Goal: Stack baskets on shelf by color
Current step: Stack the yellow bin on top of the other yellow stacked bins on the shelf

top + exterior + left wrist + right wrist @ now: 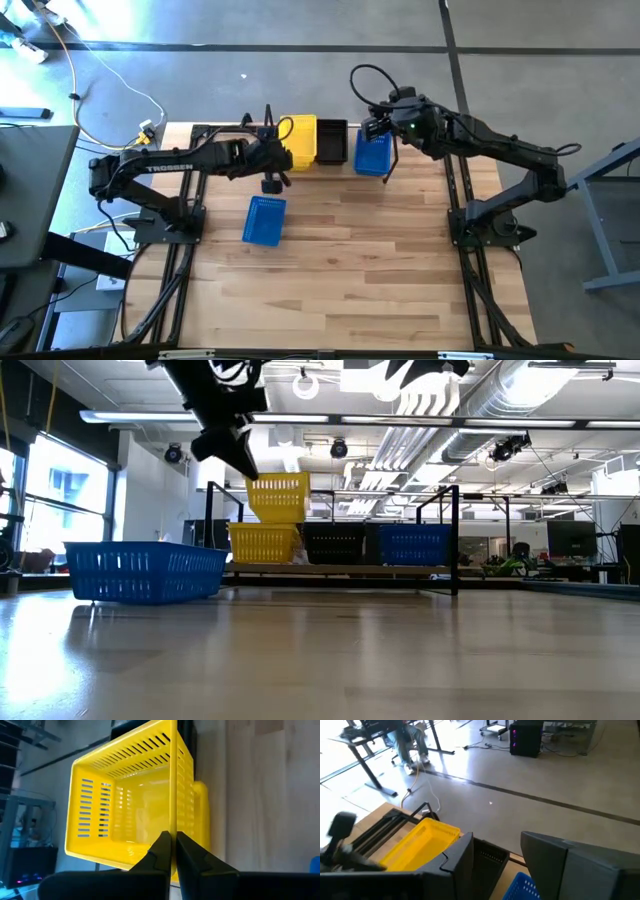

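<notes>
— Nearest the front edge: wide bare planks of the tabletop (pixel 340 270), open room all across. Farther in, left of centre, one loose blue basket (pixel 264 220) flat on the wood, well clear of everything.

— And behind that?

— Left gripper (pixel 172 842) raised above the table, pinched shut on the rim of a yellow basket (pixel 125 810). Fingers (pixel 159 851) squeezed onto the near wall, basket carried clear of the stack, just above the yellow basket (pixel 264 543) already on the shelf (pixel 340 571).

— Along the back edge?

— Shelf running across the far side, black wire loops upright at both ends. Yellow at the left end, black basket (pixel 336 544) in the middle, blue one (pixel 414 544) on the right, close side by side. More than one basket per stack? Hard to tell from here.

— Right side?

— Right gripper (pixel 492 857) up over the blue end of the shelf, fingers spread apart, nothing between them, touching nothing. Clear air beneath, down to the blue rim.
</notes>
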`<state>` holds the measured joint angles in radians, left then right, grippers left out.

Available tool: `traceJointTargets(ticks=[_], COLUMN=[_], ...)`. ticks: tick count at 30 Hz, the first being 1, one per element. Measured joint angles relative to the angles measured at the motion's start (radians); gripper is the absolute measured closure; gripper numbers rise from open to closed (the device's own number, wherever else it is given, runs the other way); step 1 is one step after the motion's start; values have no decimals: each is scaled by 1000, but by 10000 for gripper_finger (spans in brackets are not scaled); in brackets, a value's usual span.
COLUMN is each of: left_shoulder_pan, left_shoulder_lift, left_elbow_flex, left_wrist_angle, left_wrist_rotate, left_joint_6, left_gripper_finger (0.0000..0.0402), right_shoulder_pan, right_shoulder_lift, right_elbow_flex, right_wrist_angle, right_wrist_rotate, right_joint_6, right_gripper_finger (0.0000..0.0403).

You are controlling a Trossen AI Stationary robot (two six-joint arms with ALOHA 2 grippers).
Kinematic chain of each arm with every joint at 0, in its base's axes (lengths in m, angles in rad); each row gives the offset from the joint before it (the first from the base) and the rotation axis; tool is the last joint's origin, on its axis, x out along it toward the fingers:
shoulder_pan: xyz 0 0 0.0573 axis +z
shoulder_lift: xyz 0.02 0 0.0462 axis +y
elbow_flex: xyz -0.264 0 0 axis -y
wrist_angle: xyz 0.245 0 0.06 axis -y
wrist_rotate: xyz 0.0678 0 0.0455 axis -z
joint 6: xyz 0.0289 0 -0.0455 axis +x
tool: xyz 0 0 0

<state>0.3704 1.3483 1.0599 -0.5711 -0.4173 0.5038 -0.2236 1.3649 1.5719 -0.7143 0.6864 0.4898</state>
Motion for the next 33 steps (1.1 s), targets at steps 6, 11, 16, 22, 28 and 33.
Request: traceJointTargets(ticks=[6, 11, 16, 22, 28, 33], left_shoulder_pan=[90, 116, 138, 152, 154, 151], left_shoulder_lift=[0, 8, 13, 46, 64, 64], left_elbow_flex=[0, 0, 0, 0, 0, 11], left_wrist_angle=[-56, -80, -63, -59, -56, -52], left_wrist_rotate=[132, 148, 128, 108, 78, 96], left_joint_6=[36, 50, 60, 63, 76, 42], left_gripper_finger=[401, 401, 401, 388, 360, 332], right_shoulder_pan=[-15, -30, -52, -65, -65, -65], right_shoulder_lift=[0, 0, 0, 0, 0, 1], right_elbow_flex=[0, 0, 0, 0, 0, 0], right_wrist_angle=[-8, -8, -7, -7, -7, -7], right_wrist_rotate=[-10, -10, -44, -63, -70, -71], right_joint_6=[-22, -27, -49, -54, -54, -54], right_gripper_finger=[253, 253, 253, 253, 253, 253])
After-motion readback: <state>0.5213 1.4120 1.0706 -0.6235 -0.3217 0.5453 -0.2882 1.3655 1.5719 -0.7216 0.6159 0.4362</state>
